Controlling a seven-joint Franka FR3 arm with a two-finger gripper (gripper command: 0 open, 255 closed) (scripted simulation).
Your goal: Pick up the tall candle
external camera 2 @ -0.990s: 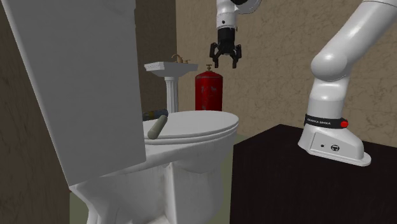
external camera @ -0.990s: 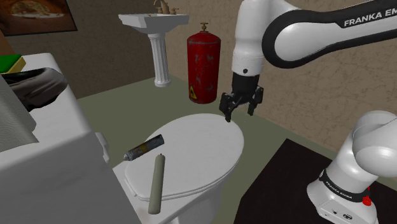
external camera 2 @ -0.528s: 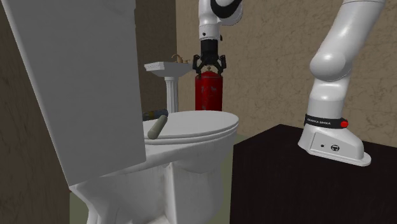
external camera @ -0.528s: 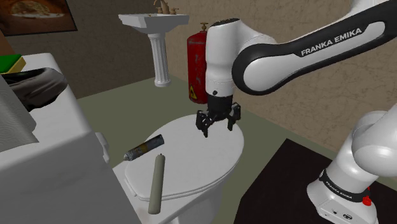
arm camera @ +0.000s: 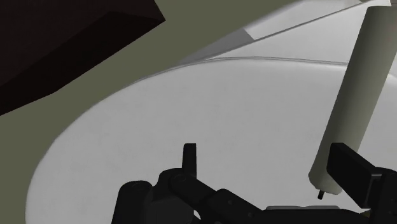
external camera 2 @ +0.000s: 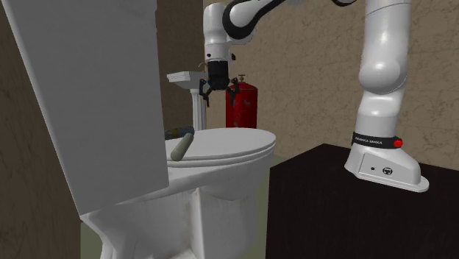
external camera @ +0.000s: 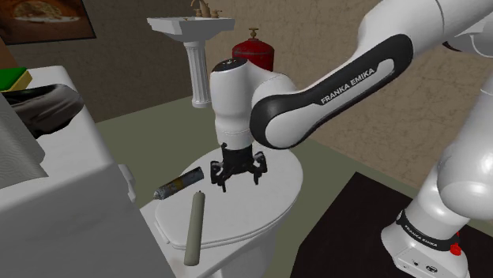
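The tall candle is a pale olive-grey cylinder lying flat on the white toilet lid, near the tank. In the second exterior view the candle lies at the lid's left end. My gripper hangs open over the middle of the lid, pointing down, a short way from the candle's upper end and touching nothing. It hovers well above the lid. In the wrist view the candle runs away from the gripper, its wick end close to one fingertip.
A dark grey tube lies on the lid beside the candle. The toilet tank rises at the shoulder view's left. A red extinguisher and a pedestal sink stand behind. The dark stand is at the lower right.
The arm has swung the gripper from the lid's far rim down and toward the shoulder view's left, over the lid's middle and closer to the candle. The fingers stayed open.
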